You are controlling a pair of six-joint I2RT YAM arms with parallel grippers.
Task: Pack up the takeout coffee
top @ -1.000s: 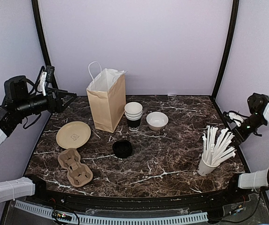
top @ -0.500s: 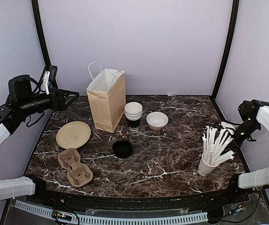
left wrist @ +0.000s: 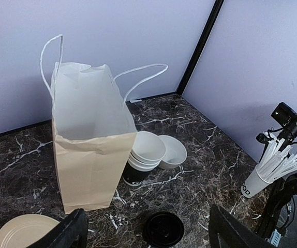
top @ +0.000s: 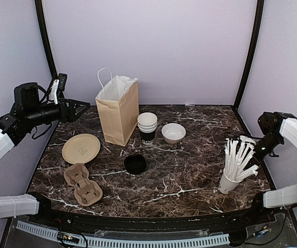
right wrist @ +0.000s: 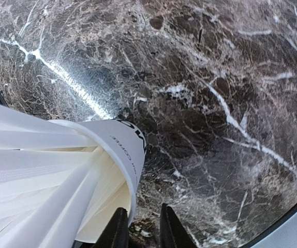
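The takeout coffee is a stack of black paper cups point(top: 147, 127) with white insides, standing just right of the open brown paper bag point(top: 118, 112). The wrist view shows the same cups point(left wrist: 145, 160) and bag point(left wrist: 89, 144). A black lid point(top: 135, 164) lies flat in front of them, also seen in the wrist view as lid point(left wrist: 163, 229). My left gripper point(top: 81, 106) hangs open and empty, high over the back left, with its wide-set fingers point(left wrist: 72, 233) framing the lid. My right gripper point(top: 254, 155) hovers by the straw cup point(right wrist: 115, 155). Its jaws stand a narrow gap apart with the cup's rim between them.
A white cup of wrapped straws point(top: 230, 178) stands at the right, right beside my right gripper. A low white bowl point(top: 173, 133) sits right of the cups. A tan plate point(top: 80, 148) and a pulp cup carrier point(top: 83, 184) lie at the front left.
My right gripper has moved left and down to the straw cup, and its jaws have narrowed. My left arm has drifted slightly right, still open.
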